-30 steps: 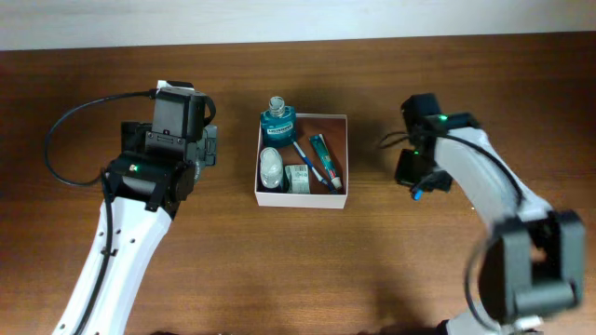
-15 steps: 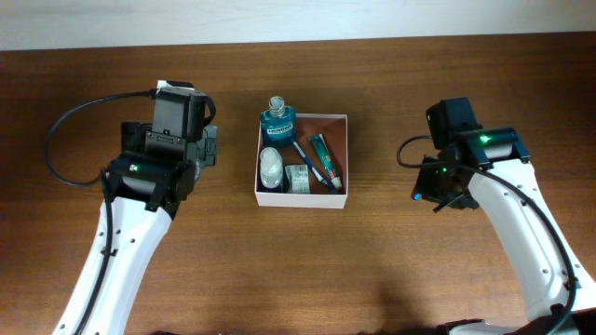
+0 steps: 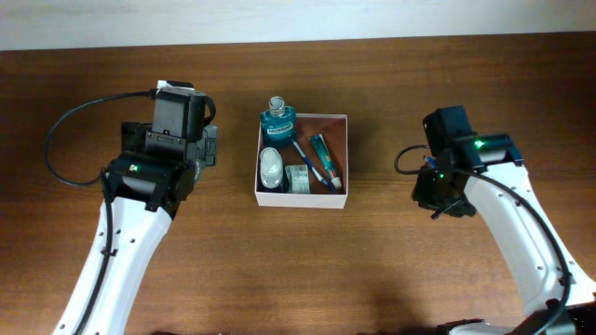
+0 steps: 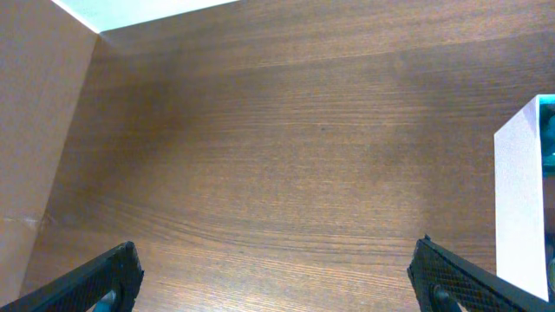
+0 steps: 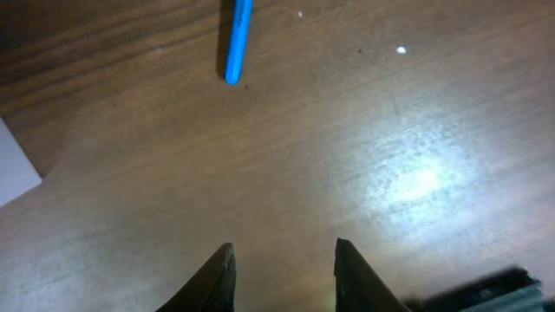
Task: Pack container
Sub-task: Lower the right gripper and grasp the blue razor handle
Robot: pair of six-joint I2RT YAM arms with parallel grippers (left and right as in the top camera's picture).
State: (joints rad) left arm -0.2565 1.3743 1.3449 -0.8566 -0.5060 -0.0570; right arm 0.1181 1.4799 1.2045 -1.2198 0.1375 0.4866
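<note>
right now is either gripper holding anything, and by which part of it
Nothing is held. The left gripper is open over bare table beside the container; the right gripper is open too, a thin blue item lying loose ahead of it.

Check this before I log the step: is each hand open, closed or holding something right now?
Left hand: open, holding nothing.
Right hand: open, holding nothing.

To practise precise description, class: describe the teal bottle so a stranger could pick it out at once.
In the middle of the wooden table sits a white-walled container. At its corner on the side of the left arm, farthest from its base, is the teal bottle. It alone is teal with a clear cap; beside it is a white bottle.
</note>
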